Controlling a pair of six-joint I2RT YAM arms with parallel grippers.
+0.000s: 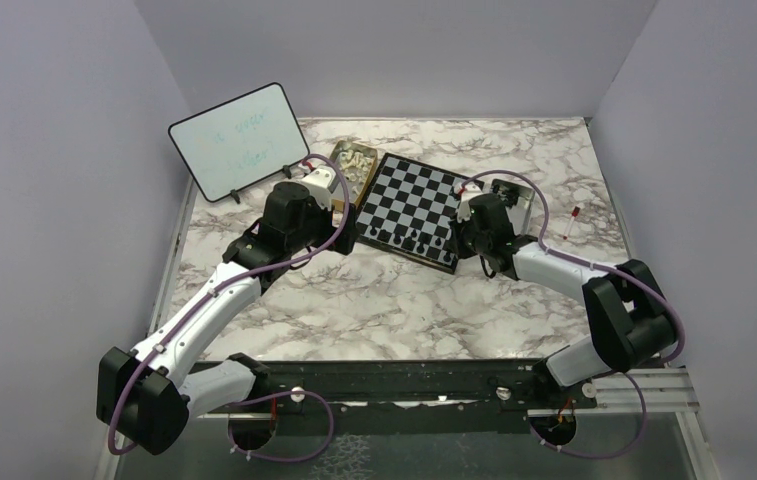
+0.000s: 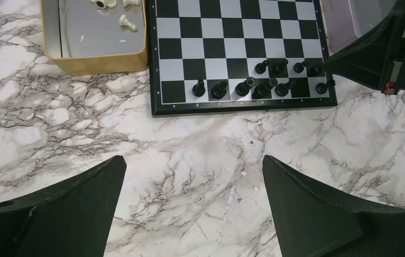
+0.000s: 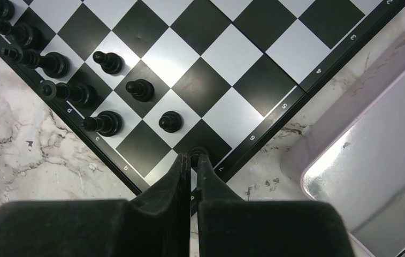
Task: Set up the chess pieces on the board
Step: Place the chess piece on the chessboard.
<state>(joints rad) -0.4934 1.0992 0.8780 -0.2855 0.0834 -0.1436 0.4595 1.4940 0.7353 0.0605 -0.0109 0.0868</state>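
Legibly, board [image 3: 206, 87] rim digits 3–6, right jaws pinching black pawn [image 3: 197, 153]

Robot lab test cell, tabletop manipulation rig.
Plain lavender panels [image 1: 54, 150] box in the chessboard [image 1: 416, 205] on three sides. Marble-look tabletop [image 1: 384, 300] under it, handwritten dry-erase board [image 1: 238, 140] to its left. Black mounting rail [image 1: 394, 380] well below it at the near table edge, carrying left arm [image 1: 214, 300] and right arm [image 1: 574, 275], cables looped.
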